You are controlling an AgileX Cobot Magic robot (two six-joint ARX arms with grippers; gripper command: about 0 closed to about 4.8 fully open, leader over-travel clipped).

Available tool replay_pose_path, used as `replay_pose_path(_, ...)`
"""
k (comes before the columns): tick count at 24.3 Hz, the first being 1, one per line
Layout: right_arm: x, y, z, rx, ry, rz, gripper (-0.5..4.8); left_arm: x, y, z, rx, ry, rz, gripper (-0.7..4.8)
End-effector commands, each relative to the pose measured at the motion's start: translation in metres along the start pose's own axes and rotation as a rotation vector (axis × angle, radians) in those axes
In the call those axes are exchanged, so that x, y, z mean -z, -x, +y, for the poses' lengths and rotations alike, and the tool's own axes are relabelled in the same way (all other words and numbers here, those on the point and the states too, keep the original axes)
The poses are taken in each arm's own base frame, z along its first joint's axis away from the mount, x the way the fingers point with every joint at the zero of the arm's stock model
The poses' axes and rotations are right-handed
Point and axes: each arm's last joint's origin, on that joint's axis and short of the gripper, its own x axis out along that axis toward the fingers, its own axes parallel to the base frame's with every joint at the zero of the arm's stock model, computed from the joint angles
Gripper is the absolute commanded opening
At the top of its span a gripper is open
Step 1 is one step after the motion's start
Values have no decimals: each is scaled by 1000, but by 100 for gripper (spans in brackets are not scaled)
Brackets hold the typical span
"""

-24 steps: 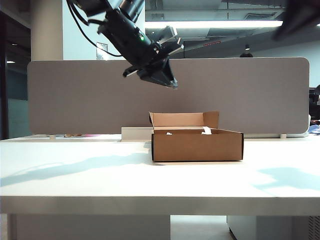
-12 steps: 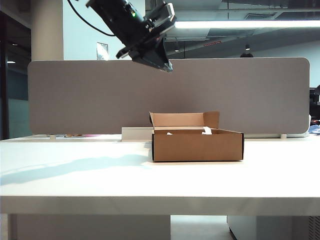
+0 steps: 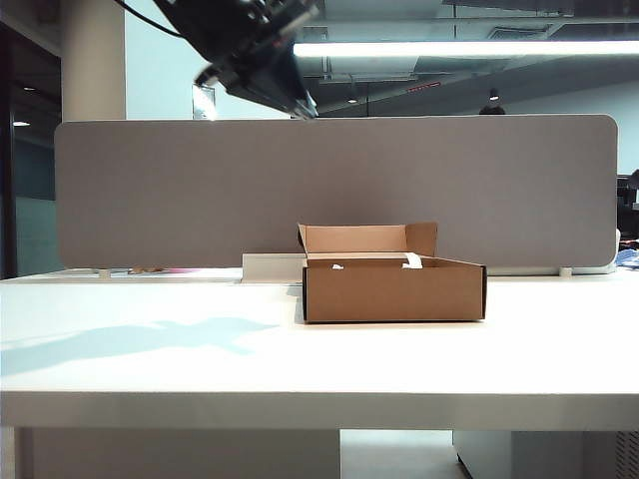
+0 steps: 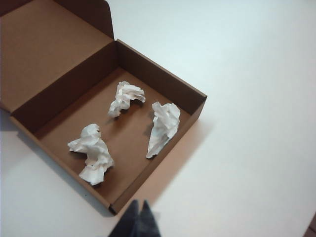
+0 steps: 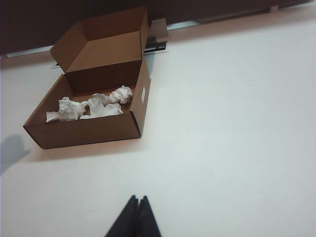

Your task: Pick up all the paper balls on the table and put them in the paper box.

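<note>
The left claw (image 3: pixel 262 62) is blurred and cut off by the exterior view's top edge; the box wall hides most of the paper balls (image 3: pixel 412 260), apparently.

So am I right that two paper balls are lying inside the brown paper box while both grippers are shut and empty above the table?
Not quite: the left wrist view shows three paper balls inside the paper box, not two. The rest holds: the left gripper and the right gripper are shut, holding nothing, above the table.

Grey fabric divider panel (image 3: pixel 329 190), flat white tray-like block (image 3: pixel 272 266) at its foot, lit ceiling strip (image 3: pixel 429 48) overhead
</note>
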Motion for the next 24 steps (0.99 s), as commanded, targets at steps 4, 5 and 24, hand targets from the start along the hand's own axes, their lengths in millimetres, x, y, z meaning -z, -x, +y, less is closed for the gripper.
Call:
replay_pose_path(4, 28, -2, -6, 5, -1, -75, -9, 23, 46, -18, -26, -29, -68, -6)
replay_pose_path(5, 30, -3, -6, 4, -4, -89, -9, 26, 51, -20, -28, -32, -77, -6)
replay_pose_path(24, 68, -17, -17, 64, -1, -164, -9, 81, 137, -52, -204, -48, -188, -6)
